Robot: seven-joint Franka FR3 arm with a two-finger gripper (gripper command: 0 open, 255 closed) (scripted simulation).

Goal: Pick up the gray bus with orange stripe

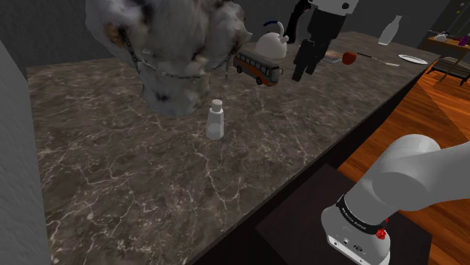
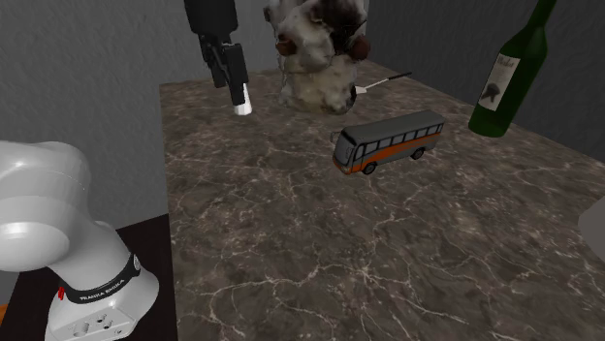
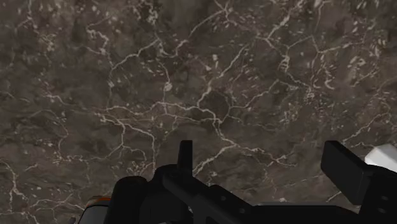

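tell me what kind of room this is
Likely a home kitchen or dining area: a dark veined stone countertop, a green wine bottle on it, and a white plate.

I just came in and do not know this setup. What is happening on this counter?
A white Franka arm is set to pick up the gray bus with an orange stripe, which stands on the dark marble counter. Its black gripper hangs open above the counter beside the bus, apart from it and holding nothing. A fuzzy white and brown lump, a small white bottle and a green wine bottle stand nearby, untouched.
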